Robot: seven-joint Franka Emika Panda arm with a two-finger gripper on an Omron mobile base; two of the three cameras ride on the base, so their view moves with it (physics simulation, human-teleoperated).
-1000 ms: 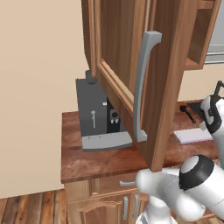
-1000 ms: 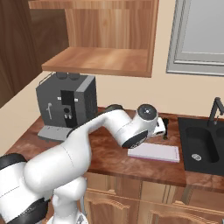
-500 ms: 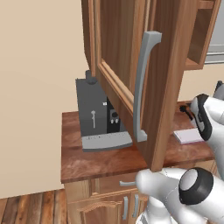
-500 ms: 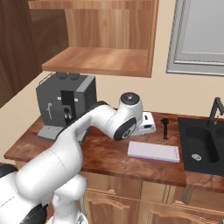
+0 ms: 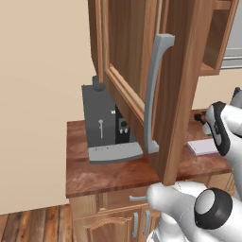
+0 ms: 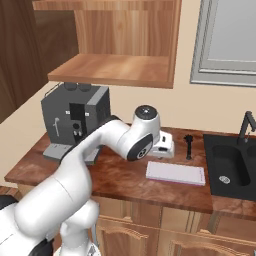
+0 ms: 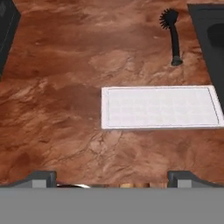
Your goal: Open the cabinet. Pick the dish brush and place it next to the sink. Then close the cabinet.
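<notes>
The cabinet (image 5: 127,52) hangs open, its door swung out with the long grey handle (image 5: 153,94) facing me; its bare shelf (image 6: 115,67) shows above the counter. The black dish brush (image 6: 189,146) lies on the brown countertop just left of the dark sink (image 6: 231,167). In the hand view the dish brush (image 7: 173,37) lies at the upper right with its bristle head away from me, beside the sink (image 7: 211,41). My gripper (image 7: 113,178) hovers open and empty over the counter, left of the brush and apart from it.
A white mat (image 6: 175,173) lies flat on the counter below the hand, also seen as the mat (image 7: 159,107). A grey coffee machine (image 6: 75,120) stands at the counter's left under the cabinet. The black faucet (image 6: 245,125) rises behind the sink.
The arm has swung left, away from the brush, which stays lying beside the sink. The jaws have stayed open.
</notes>
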